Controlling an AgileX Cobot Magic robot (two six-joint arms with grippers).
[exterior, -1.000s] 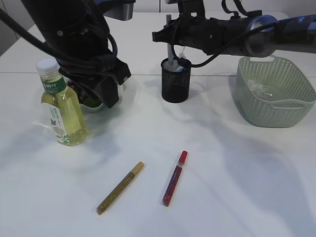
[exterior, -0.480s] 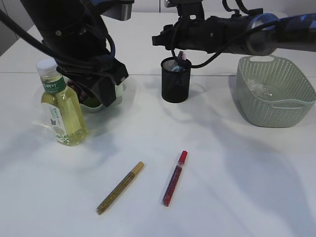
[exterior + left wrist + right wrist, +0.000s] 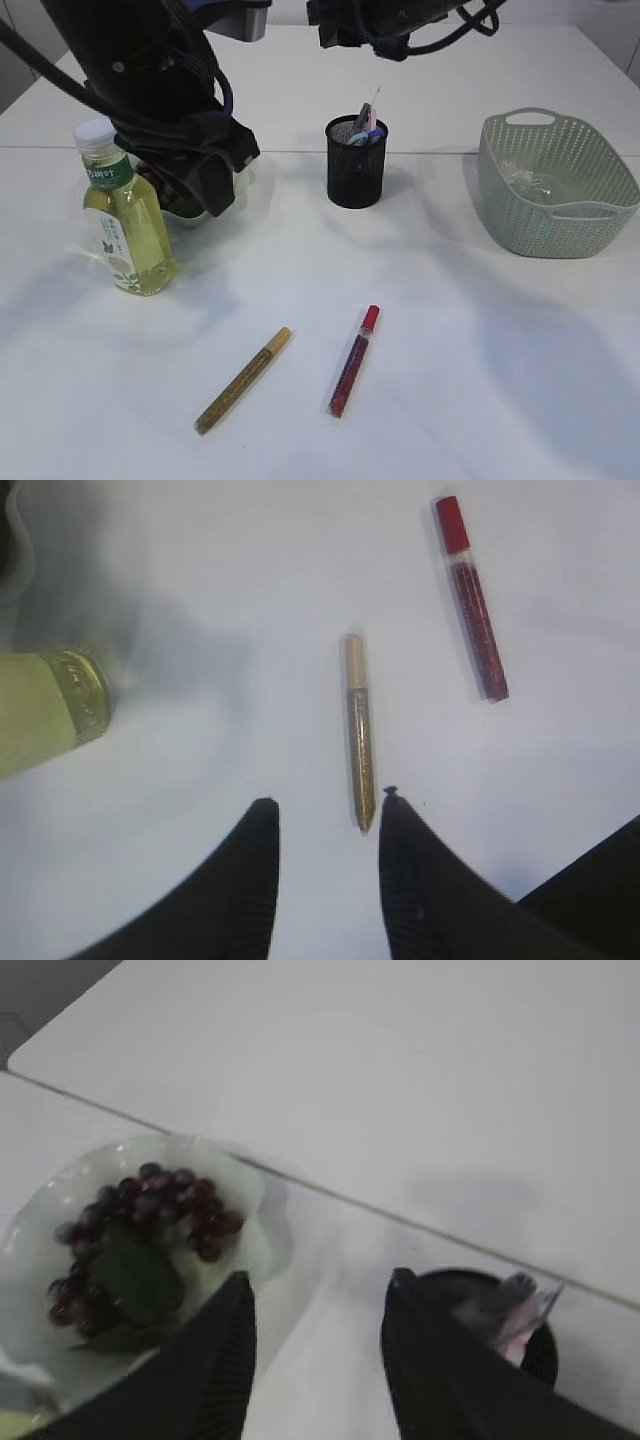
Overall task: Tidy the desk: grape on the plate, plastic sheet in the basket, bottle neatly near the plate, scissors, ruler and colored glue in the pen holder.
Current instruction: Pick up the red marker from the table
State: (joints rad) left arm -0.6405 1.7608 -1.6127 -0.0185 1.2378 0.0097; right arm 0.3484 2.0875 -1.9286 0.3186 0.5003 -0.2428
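Since the earlier frame, the right arm has been lifted away from the pen holder (image 3: pixel 356 162) and is now seen only at the top edge of the exterior view, well above it; the items dropped into the holder are left standing inside, tips poking over the rim. Nothing else on the table (image 3: pixel 480 360) has been shifted.

Taking the pen holder as the landmark and going left to right: far to its left, the bottle (image 3: pixel 124 212) of yellow-green drink is stood upright with its white cap on. Just right of the bottle, still left of the holder, the plate (image 3: pixel 245 1195) is partly hidden by the left arm in the exterior view; in the right wrist view a bunch of dark grape (image 3: pixel 150 1225) with a green leaf is seen lying on it. The left gripper (image 3: pixel 322 815) is held with its jaws parted and nothing between them, above the gold glue pen (image 3: pixel 244 380), which lies in front of the holder and to its left. The red glue pen (image 3: pixel 355 361) lies in front of the holder, almost straight below it in the exterior view, apart from the gold one. The right gripper (image 3: pixel 318 1295) is released, its jaws spread and empty, with the plate and the holder visible beneath. To the right of the holder, the green basket (image 3: pixel 520 225) is set, with a clear plastic sheet (image 3: pixel 530 181) lying inside.
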